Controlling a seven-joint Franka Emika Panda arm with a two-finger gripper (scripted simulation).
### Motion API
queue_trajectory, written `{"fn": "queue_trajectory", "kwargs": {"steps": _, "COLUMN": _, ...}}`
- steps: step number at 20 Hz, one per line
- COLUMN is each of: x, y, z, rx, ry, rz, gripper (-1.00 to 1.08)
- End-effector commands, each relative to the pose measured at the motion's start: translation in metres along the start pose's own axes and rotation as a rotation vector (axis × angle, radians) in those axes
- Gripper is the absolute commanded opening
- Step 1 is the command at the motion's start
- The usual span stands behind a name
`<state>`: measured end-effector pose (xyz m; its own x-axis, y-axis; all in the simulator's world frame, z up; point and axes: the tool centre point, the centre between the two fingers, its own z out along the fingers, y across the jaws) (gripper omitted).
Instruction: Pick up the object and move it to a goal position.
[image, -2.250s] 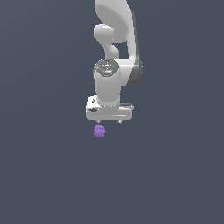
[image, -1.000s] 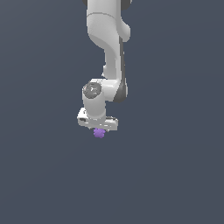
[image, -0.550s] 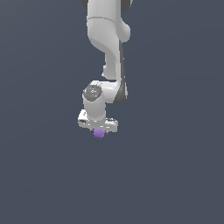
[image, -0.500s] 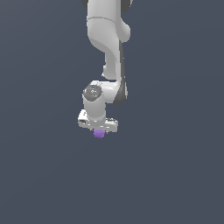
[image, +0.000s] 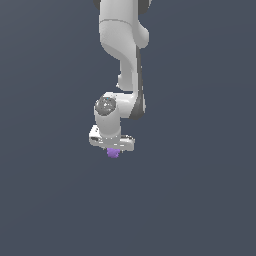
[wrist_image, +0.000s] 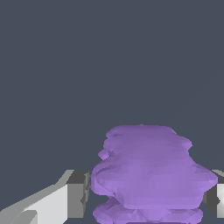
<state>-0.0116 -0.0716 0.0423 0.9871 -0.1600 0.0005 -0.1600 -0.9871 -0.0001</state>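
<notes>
The object (image: 113, 154) is a tiny purple lumpy blob, sitting just under the white gripper (image: 113, 149) in the exterior view; only its lower part shows below the hand. In the wrist view the object (wrist_image: 148, 170) fills the gap between the two fingers. One finger's dark pad (wrist_image: 79, 192) touches one side of it, and the other finger (wrist_image: 216, 197) touches the opposite side at the picture's edge. The gripper (wrist_image: 148, 199) is shut on the object, low over the ground.
The white arm (image: 125, 50) rises from the gripper to the top of the exterior view. The surroundings are a plain dark grey-blue surface (image: 200, 190) with no other objects in view.
Since 2.2 s ago the gripper has come down over the object and turned, so its fingers now sit around it. Over the last second, hardly anything has moved.
</notes>
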Motion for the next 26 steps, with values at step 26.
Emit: {"fn": "queue_trajectory", "kwargs": {"steps": 26, "x": 0.098, "y": 0.008, "z": -0.072, "rx": 0.0, "ry": 0.0, "rz": 0.0, "gripper": -1.0}}
